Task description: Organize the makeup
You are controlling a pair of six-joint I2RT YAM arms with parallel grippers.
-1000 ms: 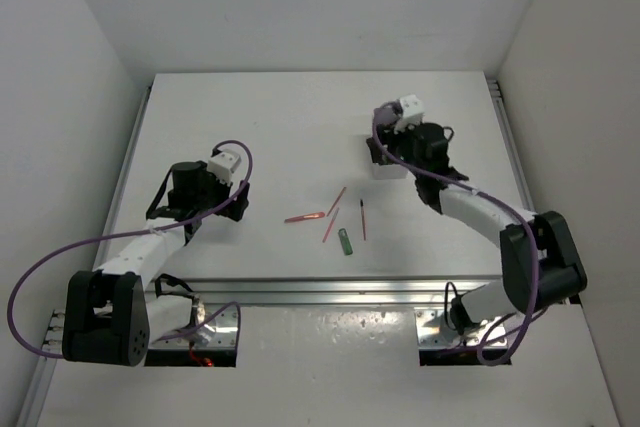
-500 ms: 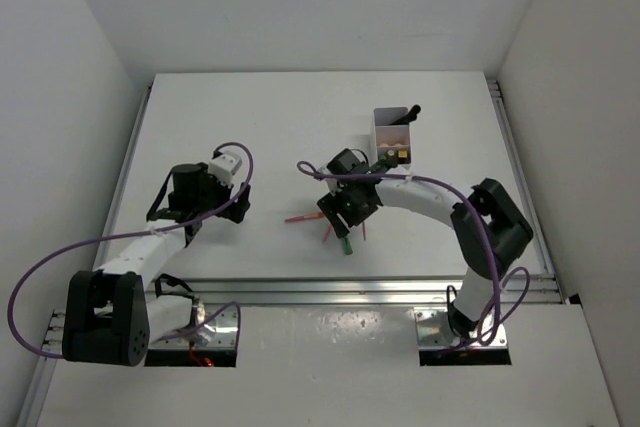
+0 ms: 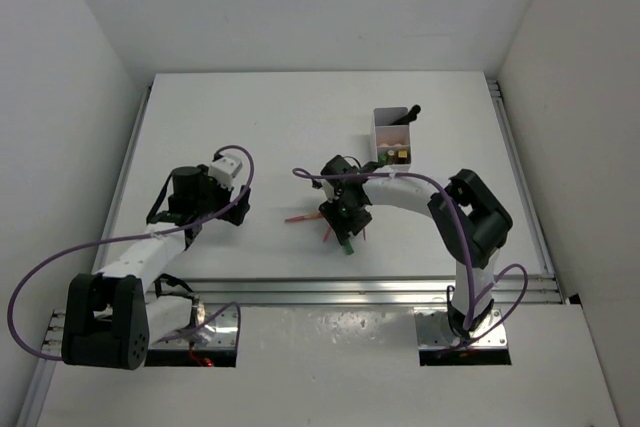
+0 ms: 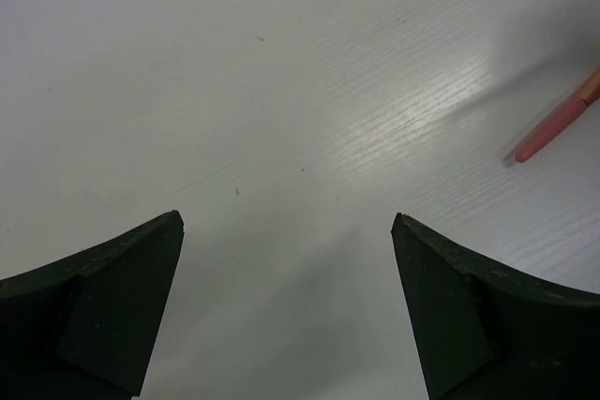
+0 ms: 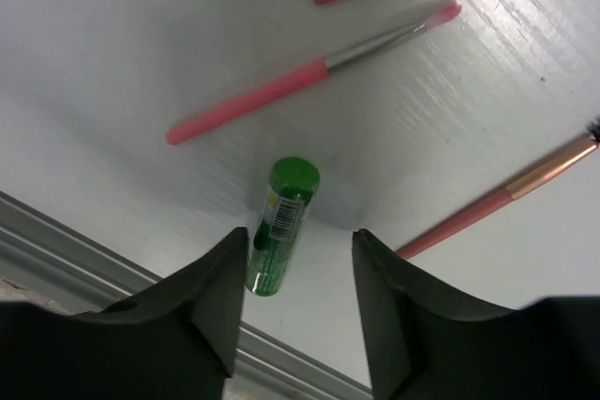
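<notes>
Right tool [image 5: 298, 259] hovering with jaws moderately apart over the green bottle [image 5: 281, 227], which is lying on the table [image 5: 112, 44] near its front edge, pink makeup brushes just beside. Bottle sitting between the jaws: already lowered, closing across the barrel. Left tool [image 4: 286, 222] gaping wide, empty.

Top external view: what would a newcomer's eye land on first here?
The right end effector, open, hangs over the green bottle at the near edge of the table, with thin pink makeup brushes scattered around it. Farther back stands the white box, already holding a few items, while the left end effector hovers open above a bare patch.
</notes>
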